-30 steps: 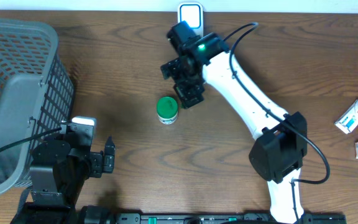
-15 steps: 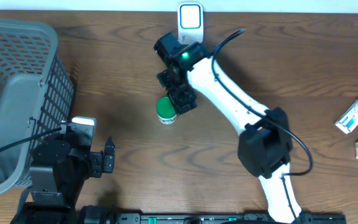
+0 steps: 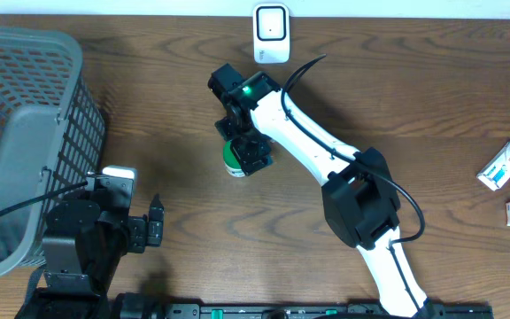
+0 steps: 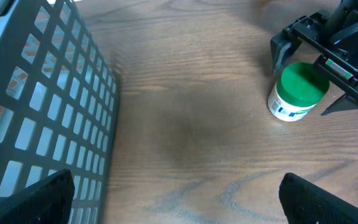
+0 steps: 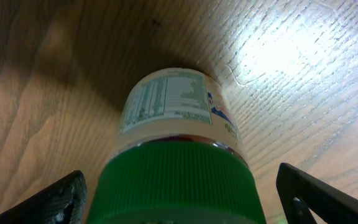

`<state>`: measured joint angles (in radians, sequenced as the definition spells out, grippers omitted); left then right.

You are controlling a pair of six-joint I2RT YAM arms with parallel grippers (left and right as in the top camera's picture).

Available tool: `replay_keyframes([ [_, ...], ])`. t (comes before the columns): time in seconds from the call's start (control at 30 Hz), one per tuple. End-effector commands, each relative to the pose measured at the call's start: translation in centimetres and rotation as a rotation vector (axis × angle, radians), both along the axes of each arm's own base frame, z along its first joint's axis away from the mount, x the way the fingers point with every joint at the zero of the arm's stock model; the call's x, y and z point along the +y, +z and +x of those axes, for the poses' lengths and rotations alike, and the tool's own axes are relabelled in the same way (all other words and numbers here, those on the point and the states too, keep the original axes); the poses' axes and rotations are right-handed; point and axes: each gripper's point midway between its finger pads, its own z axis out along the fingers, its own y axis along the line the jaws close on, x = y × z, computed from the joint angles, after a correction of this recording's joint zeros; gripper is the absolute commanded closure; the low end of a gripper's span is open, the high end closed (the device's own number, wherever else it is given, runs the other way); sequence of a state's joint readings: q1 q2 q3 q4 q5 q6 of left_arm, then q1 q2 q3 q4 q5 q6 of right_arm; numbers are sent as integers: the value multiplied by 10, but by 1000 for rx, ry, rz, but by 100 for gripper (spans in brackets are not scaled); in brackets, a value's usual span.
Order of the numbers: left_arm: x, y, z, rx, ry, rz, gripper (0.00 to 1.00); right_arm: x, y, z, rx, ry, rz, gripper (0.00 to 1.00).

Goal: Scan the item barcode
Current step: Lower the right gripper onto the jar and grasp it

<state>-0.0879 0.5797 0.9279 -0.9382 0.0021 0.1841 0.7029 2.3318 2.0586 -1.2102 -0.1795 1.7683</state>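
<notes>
Since a second ago the right gripper (image 3: pixel 248 152) has been swung from near the white scanner (image 3: pixel 271 22) at the far edge leftward and nearer, and is now set over the jar (image 3: pixel 233 161). This jar – white, with a green lid (image 4: pixel 302 84) closed on it and a printed label (image 5: pixel 166 101) – is stood upright on the wooden table (image 3: pixel 149 97), a little left of the middle. Its contents are hidden. The right fingers (image 5: pixel 59 198) are held wide apart, one on each side of the jar; no clamping is seen. At the near left the left gripper (image 3: pixel 155 226) is kept high, its jaws spread wide with nothing between them. A grey mesh basket (image 3: pixel 25 133) is placed at the far left, well apart from the jar – what is held in it cannot be told. Two small boxes (image 3: pixel 505 167) are laid at the right edge.
</notes>
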Motion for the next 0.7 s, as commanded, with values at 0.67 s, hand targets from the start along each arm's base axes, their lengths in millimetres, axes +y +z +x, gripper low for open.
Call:
replay_keyframes([
  [0.67,-1,5,-1,-16,-13,3,1,6,-48,-13,46,93,-66,29],
])
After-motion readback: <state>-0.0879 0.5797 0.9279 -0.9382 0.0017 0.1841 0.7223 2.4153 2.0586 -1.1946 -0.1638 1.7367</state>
